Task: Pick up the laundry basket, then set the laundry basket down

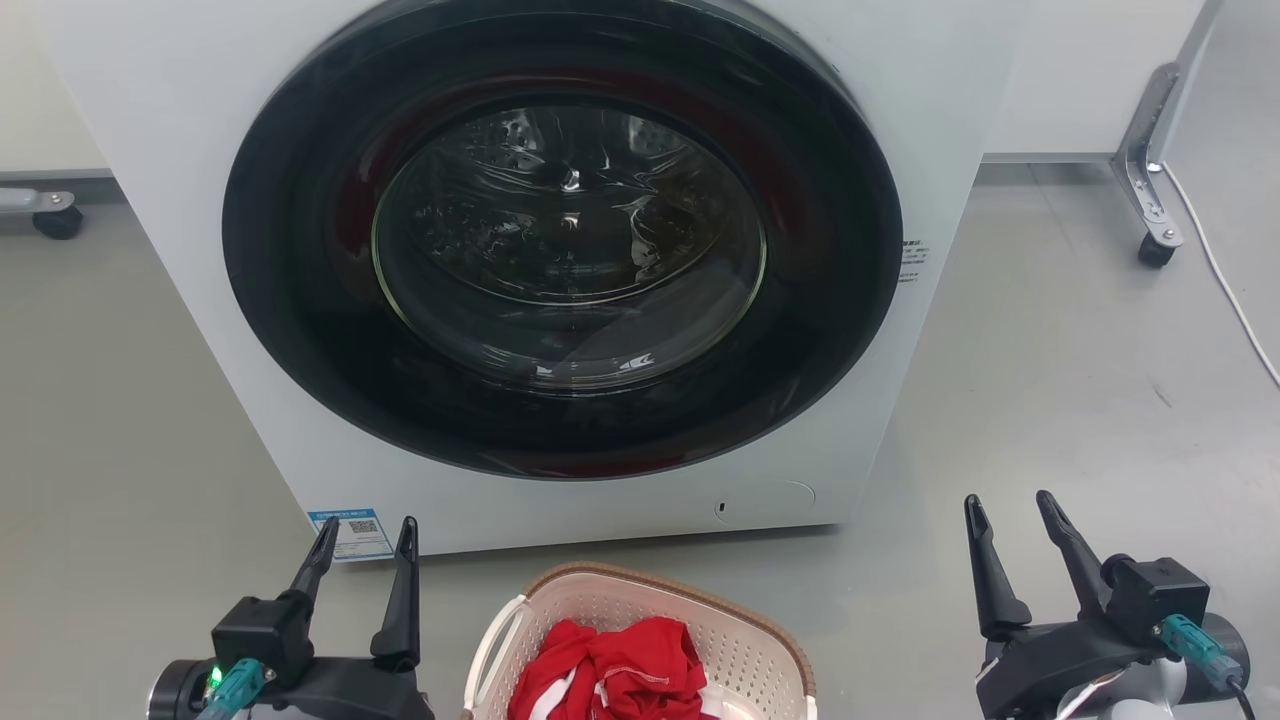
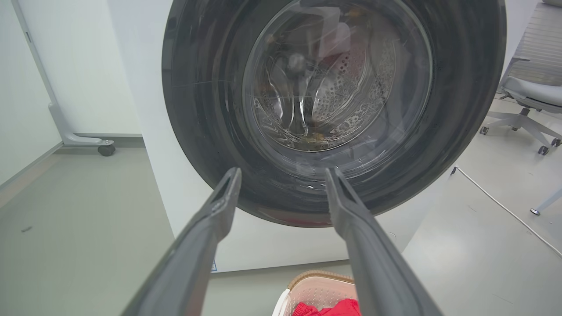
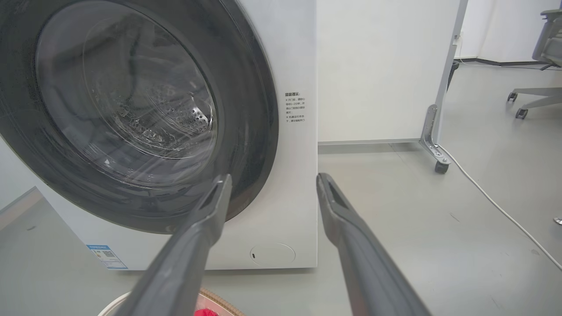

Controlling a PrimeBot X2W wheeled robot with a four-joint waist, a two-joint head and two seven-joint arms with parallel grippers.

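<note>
Sitting on the grey floor (image 1: 1050,380), the laundry basket (image 1: 740,645) is just in front of the big white washing machine (image 1: 180,150), low in the middle of the head view. Inside it lie red clothes (image 1: 610,675). The left hand (image 1: 368,525) hangs to the basket's left. The right hand (image 1: 1008,500) hangs to its right, farther off. Both hands have their two dark fingers (image 1: 400,590) spread apart and hold nothing. Neither hand touches the basket. The washer's round door (image 1: 565,240) is shut.

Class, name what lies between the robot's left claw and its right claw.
In the head view, the laundry basket, holding red cloth, sits between the left claw and right claw.
</note>
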